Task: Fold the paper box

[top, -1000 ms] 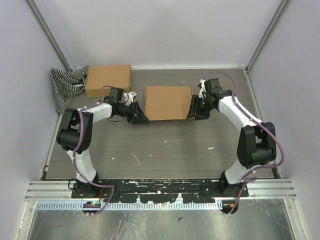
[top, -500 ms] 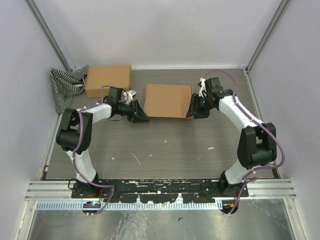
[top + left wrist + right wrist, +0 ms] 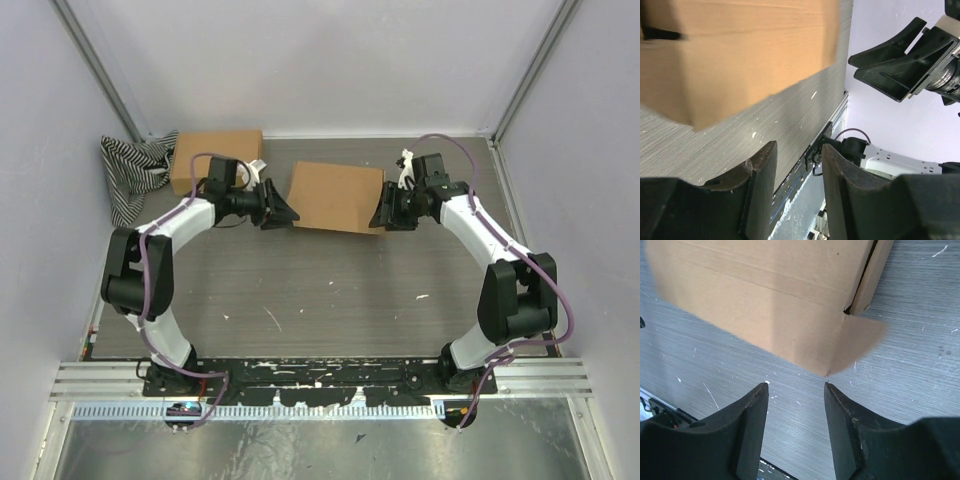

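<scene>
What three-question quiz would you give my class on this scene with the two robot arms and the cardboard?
1. Besides the flat brown cardboard box between the arms, how many more cardboard boxes are on the grey wood-grain table?
2. True or false: the left claw and the right claw are both shut on that box.
3. What lies in the far left corner? A. black-and-white striped cloth B. red mug C. metal spoon

Key: 1. one, the second brown cardboard box at the back left; 2. false, both are open; 3. A.
</scene>
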`<action>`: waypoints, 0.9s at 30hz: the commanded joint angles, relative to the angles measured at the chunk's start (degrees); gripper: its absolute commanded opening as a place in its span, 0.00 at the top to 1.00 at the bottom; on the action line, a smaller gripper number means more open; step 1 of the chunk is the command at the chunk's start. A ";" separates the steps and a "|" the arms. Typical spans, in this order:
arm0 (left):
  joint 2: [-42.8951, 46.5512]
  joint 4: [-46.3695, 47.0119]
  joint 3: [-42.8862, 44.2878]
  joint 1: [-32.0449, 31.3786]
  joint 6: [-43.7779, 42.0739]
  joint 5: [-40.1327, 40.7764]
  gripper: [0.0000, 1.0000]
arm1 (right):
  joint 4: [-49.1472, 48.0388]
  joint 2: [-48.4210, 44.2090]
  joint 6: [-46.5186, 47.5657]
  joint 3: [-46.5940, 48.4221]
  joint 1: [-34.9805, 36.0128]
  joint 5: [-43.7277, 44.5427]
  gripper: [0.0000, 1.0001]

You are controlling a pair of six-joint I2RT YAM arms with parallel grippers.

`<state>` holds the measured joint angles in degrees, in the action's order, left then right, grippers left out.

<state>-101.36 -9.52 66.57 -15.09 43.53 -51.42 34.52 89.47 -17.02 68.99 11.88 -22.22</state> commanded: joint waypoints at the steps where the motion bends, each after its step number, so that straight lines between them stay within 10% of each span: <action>1: 2.68 -5.50 3.71 0.28 -2.48 1.61 0.52 | -2.82 -2.68 -0.68 3.02 0.30 0.13 0.46; 7: 5.81 -9.46 5.37 0.28 -4.96 5.65 0.49 | -2.26 -3.21 -0.37 5.06 0.34 2.35 0.44; 13: 3.88 -17.66 6.19 0.10 -14.60 27.11 0.40 | -4.82 -0.49 0.37 3.02 0.33 11.30 0.37; 27: -0.25 6.73 -1.89 -2.30 -18.98 34.34 0.27 | -22.88 6.10 -1.10 -4.93 2.55 10.93 0.23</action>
<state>-99.35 -10.68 63.66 -17.37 26.98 -17.85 16.95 94.70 -18.50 62.15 12.64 -12.58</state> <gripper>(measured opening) 0.726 0.766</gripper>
